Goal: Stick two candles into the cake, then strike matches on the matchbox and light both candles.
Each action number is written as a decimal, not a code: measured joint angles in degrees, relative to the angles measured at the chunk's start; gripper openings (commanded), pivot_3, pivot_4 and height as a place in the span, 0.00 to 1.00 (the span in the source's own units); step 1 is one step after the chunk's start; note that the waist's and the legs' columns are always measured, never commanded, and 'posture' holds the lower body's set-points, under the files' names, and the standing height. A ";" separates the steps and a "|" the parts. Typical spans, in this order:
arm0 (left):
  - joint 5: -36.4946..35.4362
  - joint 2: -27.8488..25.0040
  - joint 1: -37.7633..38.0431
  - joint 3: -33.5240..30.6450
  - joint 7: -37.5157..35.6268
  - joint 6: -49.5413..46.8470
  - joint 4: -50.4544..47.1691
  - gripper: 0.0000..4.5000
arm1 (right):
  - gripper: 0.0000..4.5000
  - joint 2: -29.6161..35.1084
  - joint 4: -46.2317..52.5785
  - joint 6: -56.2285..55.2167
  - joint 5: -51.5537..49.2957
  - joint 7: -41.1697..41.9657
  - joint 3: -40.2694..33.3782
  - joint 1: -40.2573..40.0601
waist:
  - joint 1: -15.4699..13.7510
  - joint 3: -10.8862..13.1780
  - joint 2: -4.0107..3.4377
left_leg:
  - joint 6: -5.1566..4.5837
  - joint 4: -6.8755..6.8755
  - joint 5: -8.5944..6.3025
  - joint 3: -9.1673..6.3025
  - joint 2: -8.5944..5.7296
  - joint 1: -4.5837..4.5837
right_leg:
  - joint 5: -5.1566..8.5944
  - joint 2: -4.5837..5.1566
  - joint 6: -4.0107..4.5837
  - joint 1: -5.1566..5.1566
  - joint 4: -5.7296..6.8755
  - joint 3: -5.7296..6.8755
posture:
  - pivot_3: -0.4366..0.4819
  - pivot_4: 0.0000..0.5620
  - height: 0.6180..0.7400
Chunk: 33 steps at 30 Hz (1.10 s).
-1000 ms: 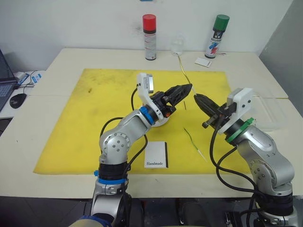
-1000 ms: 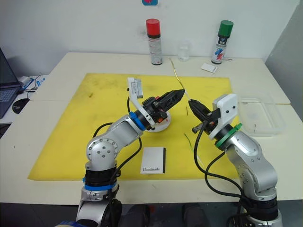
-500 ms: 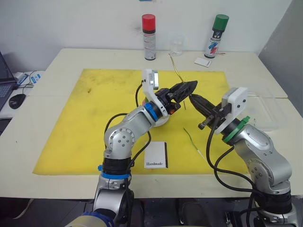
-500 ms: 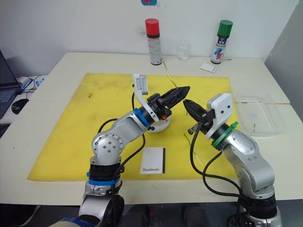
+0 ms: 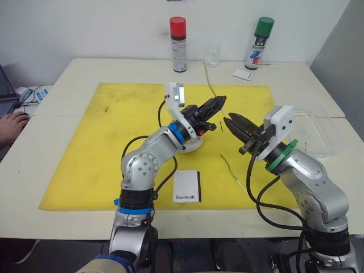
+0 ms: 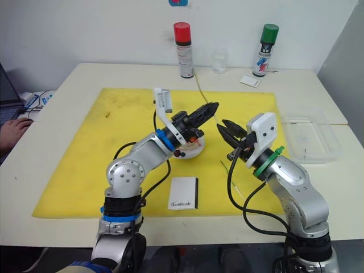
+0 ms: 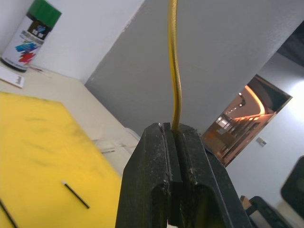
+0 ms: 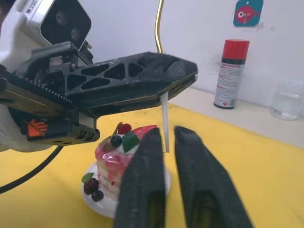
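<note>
A pale, matte table point(image 5: 85, 74) carries a big yellow mat point(image 5: 114, 148), flat and slightly scuffed. At the far edge stand two glossy spray cans, one with a red cap point(image 5: 178, 44) and one with a green cap point(image 5: 256, 44), with a clear glass point(image 5: 211, 56) between them and a small white card point(image 5: 243, 74) beside the green one. A clear plastic tray point(image 5: 324, 136) lies off the mat on the right. A person's hand point(image 5: 11, 126) rests at the table's left edge.

Near the mat's front edge lies the matchbox point(image 5: 187, 186), flat and white with a black strip. The cake point(image 8: 118, 156), round, pink and white with berries and green bits, sits on a small white plate point(image 8: 97, 197) near mid-mat, under the left arm.

The left gripper point(image 5: 219, 103) has its black ribbed fingers pressed together on a candle point(image 7: 175, 66), a thin wavy stick rising above the fingertips, its whitish end point(image 8: 164, 122) hanging below them beside the cake. The right gripper point(image 5: 229, 120), just beside the left one, shows a narrow gap between its fingers point(image 8: 142, 185), with nothing in it; the candle's white end hangs just beyond the gap.

A second candle point(image 5: 232, 170) lies on the mat right of the matchbox. A short dark match point(image 7: 75, 194) lies on the mat.
</note>
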<state>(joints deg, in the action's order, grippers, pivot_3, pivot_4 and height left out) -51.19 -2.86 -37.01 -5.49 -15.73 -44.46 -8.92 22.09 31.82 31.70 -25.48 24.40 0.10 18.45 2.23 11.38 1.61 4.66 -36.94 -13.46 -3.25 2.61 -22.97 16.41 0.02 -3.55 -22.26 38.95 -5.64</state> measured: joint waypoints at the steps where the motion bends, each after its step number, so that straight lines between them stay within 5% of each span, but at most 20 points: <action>1: 0.16 -1.90 -0.61 -0.96 0.00 -0.01 0.38 0.00 | 0.44 0.00 -0.75 0.00 0.57 0.15 0.70 0.98 | 0.24 0.00 0.00 | 0.00 0.00 0.00 -0.01 0.01 0.00 | 0.01 -0.01 -0.01 -0.01 0.01 0.00 | 0.48 0.27 1.00; 7: 0.77 -13.01 -2.58 -6.76 -1.31 -0.21 0.42 0.00 | 0.90 -0.30 -5.47 0.03 5.33 0.53 6.57 6.50 | 0.97 0.01 -0.01 | 0.00 0.07 0.00 0.00 0.01 -0.02 | 0.04 -0.01 -0.06 -0.06 -0.02 -0.01 | 0.48 0.27 1.00; 14: 2.52 -23.55 2.34 -9.28 -5.48 -0.18 -0.92 0.00 | 0.90 -1.37 -13.88 -3.20 11.86 4.56 15.36 13.76 | 1.01 0.02 -0.01 | 0.01 0.15 -0.01 0.00 0.03 -0.02 | 0.02 0.03 0.03 -0.07 -0.06 0.04 | 0.48 0.27 1.00; 20: 5.24 -22.87 8.16 -9.24 -8.70 2.82 0.45 0.00 | 0.90 -3.94 -16.70 -5.01 13.51 7.03 17.17 16.27 | 0.41 0.03 0.01 | 0.02 0.13 -0.01 -0.05 0.03 -0.07 | 0.02 0.06 0.05 -0.07 -0.06 0.12 | 0.48 0.27 1.00; 33: 8.16 -19.42 5.29 -7.36 -11.28 5.40 5.53 0.00 | 0.90 -5.10 -16.55 -4.06 14.04 7.45 16.64 16.17 | 0.70 0.03 0.01 | 0.02 0.14 -0.01 -0.05 0.03 -0.06 | 0.01 0.05 0.05 -0.08 -0.03 0.11 | 0.48 0.27 1.00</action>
<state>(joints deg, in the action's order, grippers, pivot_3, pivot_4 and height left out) -43.04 -22.27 -31.73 -12.86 -27.01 -39.06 -3.40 17.00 15.27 27.64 -11.45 31.85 16.74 34.62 2.93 11.41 1.62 4.67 -36.80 -13.47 -3.29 2.64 -23.03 16.42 0.07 -3.50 -22.33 38.92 -5.53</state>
